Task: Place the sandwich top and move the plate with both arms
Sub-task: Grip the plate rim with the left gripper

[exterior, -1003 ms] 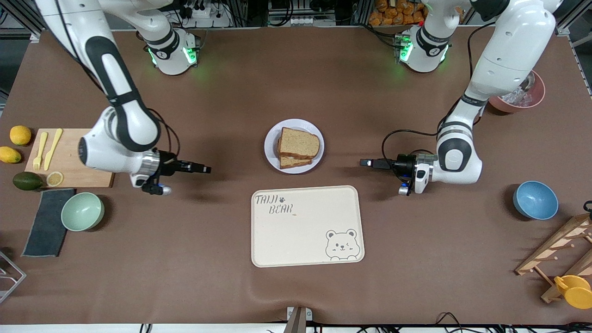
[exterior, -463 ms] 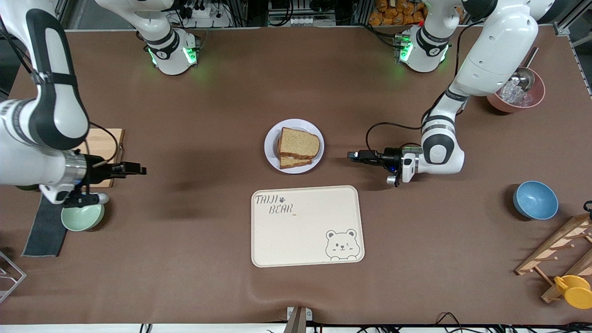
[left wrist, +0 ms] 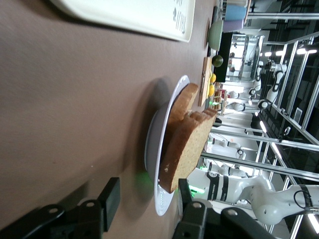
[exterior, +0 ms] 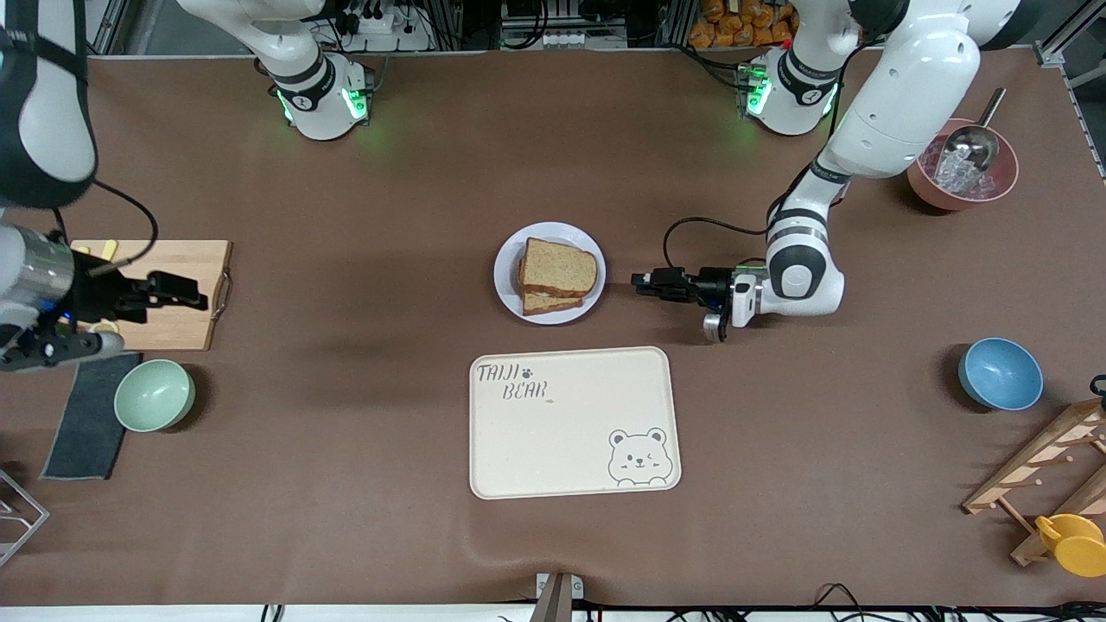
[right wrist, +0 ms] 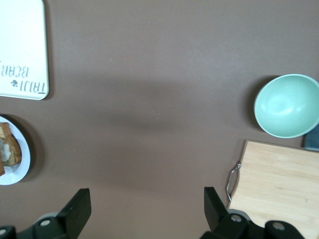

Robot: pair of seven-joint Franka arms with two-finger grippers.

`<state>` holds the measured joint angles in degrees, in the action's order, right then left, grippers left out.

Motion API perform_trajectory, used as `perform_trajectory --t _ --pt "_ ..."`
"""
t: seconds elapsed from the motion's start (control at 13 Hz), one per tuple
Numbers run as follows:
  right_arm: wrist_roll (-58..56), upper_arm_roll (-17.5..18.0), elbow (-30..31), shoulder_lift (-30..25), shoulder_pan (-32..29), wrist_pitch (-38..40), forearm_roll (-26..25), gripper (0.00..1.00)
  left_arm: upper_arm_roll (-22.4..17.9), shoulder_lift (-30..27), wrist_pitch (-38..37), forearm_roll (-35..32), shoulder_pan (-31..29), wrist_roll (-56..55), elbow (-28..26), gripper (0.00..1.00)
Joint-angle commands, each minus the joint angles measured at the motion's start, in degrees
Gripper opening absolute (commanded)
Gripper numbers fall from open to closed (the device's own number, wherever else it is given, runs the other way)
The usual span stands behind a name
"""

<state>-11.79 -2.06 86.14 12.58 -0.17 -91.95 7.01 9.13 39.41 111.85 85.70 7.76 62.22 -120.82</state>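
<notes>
Bread, the sandwich top [exterior: 559,266], already caps the stack on the plate [exterior: 508,259] just farther from the camera than the tray [exterior: 570,421], so the left gripper [exterior: 642,283] aims parted jaws at the rim while the right gripper [exterior: 192,301] hangs open over the cutting board [exterior: 186,294].

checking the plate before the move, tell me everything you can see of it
The plate is small, round and pale lavender-white, smooth and glossy, with a shallow raised rim. It lies flat on the brown table, farther from the front camera than the cream tray and apart from it. On it sits a sandwich, its top slice of brown bread covering most of the plate. The left pincer is low beside the plate's rim, toward the left arm's end, jaws apart, not touching it.
</notes>
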Motion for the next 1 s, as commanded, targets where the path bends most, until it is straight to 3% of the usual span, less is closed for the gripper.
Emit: perform_trajectory --t 0.0,0.39,0.93 --pt "0.98 0.03 1.57 -5.8 0.43 1.68 -4.18 1.0 0.1 0.75 3.1 2.37 2.43 1.5 0.49 0.49" --pt "0.98 2.49 2.36 -11.87 0.17 1.43 -8.23 1.0 0.01 1.54 3.81 5.53 5.33 1.15 1.9 0.46" --pt "0.98 3.82 2.01 -13.11 -0.45 -0.25 -10.79 1.0 0.1 2.95 3.9 7.91 6.74 1.33 3.39 0.4"
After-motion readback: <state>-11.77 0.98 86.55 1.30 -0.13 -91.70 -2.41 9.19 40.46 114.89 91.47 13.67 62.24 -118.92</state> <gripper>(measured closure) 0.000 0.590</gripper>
